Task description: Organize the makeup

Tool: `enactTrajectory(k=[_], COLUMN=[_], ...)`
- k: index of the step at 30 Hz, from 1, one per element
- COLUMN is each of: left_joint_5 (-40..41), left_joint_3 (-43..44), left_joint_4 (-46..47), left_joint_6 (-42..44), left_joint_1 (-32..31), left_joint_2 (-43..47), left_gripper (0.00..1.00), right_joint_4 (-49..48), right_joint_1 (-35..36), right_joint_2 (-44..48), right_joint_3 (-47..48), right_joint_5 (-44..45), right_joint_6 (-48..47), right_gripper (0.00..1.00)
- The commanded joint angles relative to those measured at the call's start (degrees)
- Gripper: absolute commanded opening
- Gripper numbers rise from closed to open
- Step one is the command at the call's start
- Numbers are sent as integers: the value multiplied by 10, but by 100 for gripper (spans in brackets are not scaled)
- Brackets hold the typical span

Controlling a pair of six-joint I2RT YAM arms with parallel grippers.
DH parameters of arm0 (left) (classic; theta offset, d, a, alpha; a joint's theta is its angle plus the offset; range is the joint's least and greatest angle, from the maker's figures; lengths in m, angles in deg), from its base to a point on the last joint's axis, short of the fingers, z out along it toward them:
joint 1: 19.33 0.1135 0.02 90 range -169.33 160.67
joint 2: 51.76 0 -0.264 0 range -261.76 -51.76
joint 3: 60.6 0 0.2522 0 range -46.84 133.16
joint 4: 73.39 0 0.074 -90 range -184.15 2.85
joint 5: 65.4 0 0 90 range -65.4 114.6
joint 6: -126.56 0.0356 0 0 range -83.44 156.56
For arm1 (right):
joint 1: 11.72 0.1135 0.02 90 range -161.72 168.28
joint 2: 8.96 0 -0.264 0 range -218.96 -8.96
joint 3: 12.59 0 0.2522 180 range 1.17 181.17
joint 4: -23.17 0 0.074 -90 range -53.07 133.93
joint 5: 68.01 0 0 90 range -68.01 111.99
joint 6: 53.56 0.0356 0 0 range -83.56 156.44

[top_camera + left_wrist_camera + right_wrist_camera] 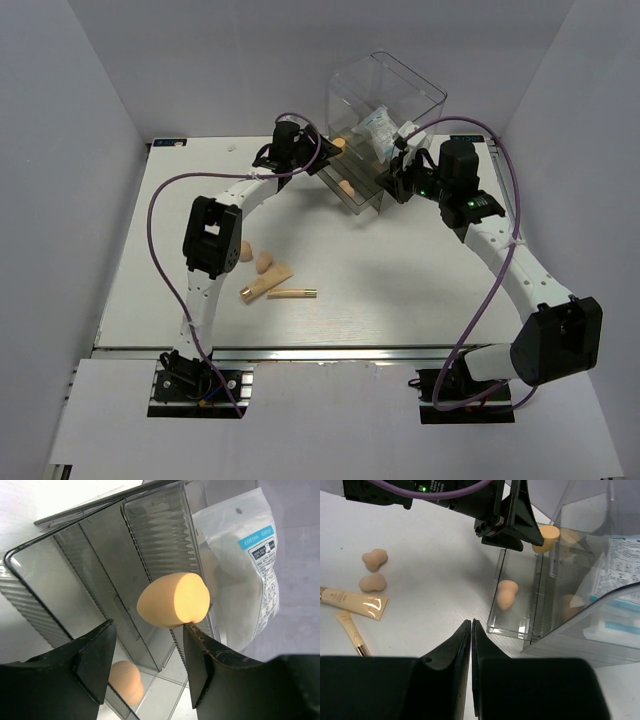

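This looks like a robotics lab test cell, not a lived-in room. Plain white panels [60, 150] box in a bare white desk [400, 270] on three sides. Two robot arms, left [205, 250] and right [510, 260], are bolted to a metal rail [330, 353] at the near edge, with purple cables [153, 212] looping loose above the surface.

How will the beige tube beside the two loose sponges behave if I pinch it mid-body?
The beige tube looks glossy and soft-walled, so it may squash or slip. Its flat crimped end should keep it from rolling. It seems light; a nudge would likely slide it across the smooth table.
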Motion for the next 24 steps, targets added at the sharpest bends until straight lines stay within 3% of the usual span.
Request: enactTrajectory(k=[1,10,13,14,15,18,20,21,22,24], left_joint_5=[24,33,30,27,17,-4,-7,0,29,78], left_joint_3=[-14,-112,-156,-171,-206,-274,-323,-332,-341,-348], left_joint_4=[5,57,74,80,98,119,93,32,-9,-119], left_joint_6=[13,26,25,24,22,15,47,74,133,200], left_joint_1=[0,10,18,27,33,67,97,105,116,123], left_joint_2=[83,168,195,213,224,278,306,335,349,390], left_gripper=[65,64,59,55,36,0,0,0,5,28], right_joint_4=[-6,17,54,73,96,188,242,252,255,243], right_joint_1=[-2,3,13,22,30,95,138,179,200,244], right_joint_2=[-7,-35,-54,-70,-79,-126,-152,-178,-191,-229], right_joint_3=[9,15,33,40,57,87,112,116,121,123], right_joint_5=[-37,-75,-95,-129,-147,-134,-96,-80,-49,-30], right_joint_6=[-6,-35,-69,-111,-137,-229,-264,-284,-287,-292], right_gripper=[10,18,32,44,48,52,52,52,53,57])
